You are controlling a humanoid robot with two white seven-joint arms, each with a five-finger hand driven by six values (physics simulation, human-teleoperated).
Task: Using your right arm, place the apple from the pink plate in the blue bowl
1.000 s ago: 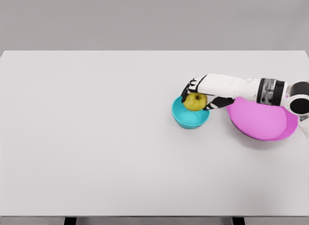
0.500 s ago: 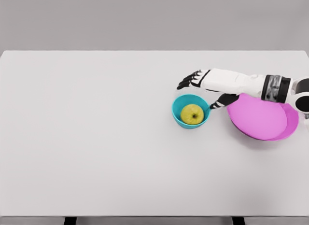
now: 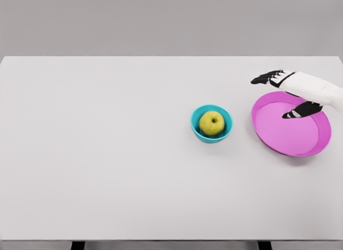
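Yellow-green, the apple (image 3: 212,123) sits inside the blue bowl (image 3: 196,123) near the middle of the white bench (image 3: 107,153), stem dimple up. My right hand (image 3: 293,88) hangs over the far rim of the pink plate (image 3: 278,134), well apart from the bowl. My fingers (image 3: 266,77) are spread and relaxed, holding nothing, thumb angled down over the plate. Plate and bowl stand near each other, not touching.

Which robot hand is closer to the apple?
The right hand is closer. It is open above the pink plate, off to the right of the apple in the blue bowl. The left hand isn't in the picture at all.
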